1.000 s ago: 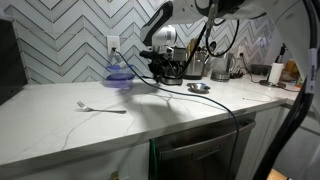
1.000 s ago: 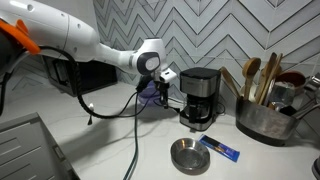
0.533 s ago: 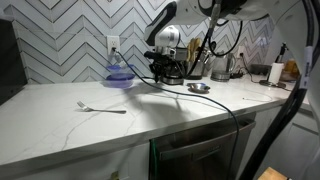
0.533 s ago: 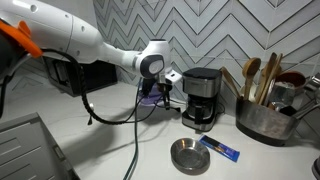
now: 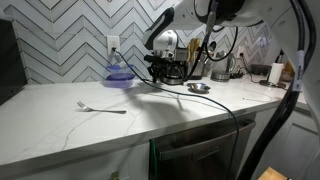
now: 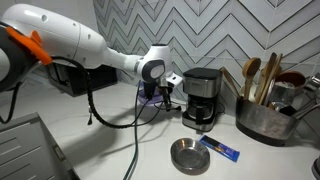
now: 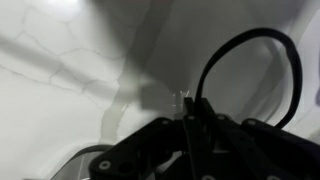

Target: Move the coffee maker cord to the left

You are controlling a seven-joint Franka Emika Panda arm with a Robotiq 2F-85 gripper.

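My gripper (image 7: 187, 110) is shut on the coffee maker cord (image 7: 262, 33), a thin black cord that rises from between the fingertips and loops up and round to the right in the wrist view. In both exterior views the gripper (image 5: 160, 66) (image 6: 165, 94) hangs low over the white counter, right beside the black and silver coffee maker (image 5: 176, 66) (image 6: 201, 95). The cord's plug does not show clearly.
A thin dark green cable (image 5: 215, 103) (image 6: 134, 140) trails from the wall outlet across the counter and over its front edge. Nearby are a purple bowl (image 5: 118, 76), a fork (image 5: 100, 107), a steel bowl (image 6: 188, 155), a blue packet (image 6: 220, 148), a utensil pot (image 6: 262, 115) and a wall outlet (image 5: 113, 45).
The gripper has crept a little closer to the coffee maker and slightly lower, still shut on the cord.
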